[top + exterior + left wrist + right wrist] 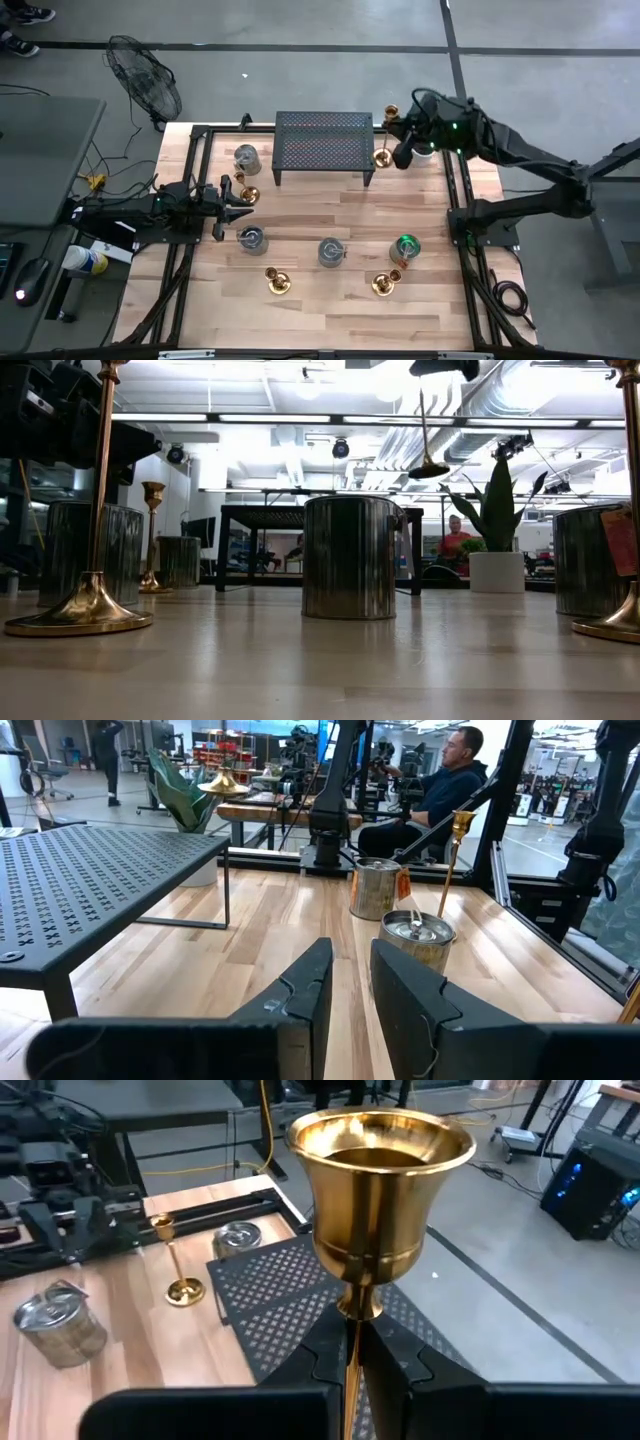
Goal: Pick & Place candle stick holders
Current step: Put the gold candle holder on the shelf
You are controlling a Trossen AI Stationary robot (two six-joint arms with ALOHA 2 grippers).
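rack (323, 140) at table (330, 310) rear, cans (331, 250) in front

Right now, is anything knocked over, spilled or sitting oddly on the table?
Nothing stands out. The candlesticks on the table stand upright, such as the one by the left gripper at. The cans, like the middle one, are upright too. The right gripper holds one candlestick upright above the black rack.

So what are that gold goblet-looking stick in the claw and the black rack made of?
The candle stick holder clamped in the right gripper looks like polished brass or brass-plated metal: a mirror-bright gold cup with sharp reflections. The black rack seems to be perforated sheet metal with a matte dark coating, its top a grid of punched holes on thin legs.
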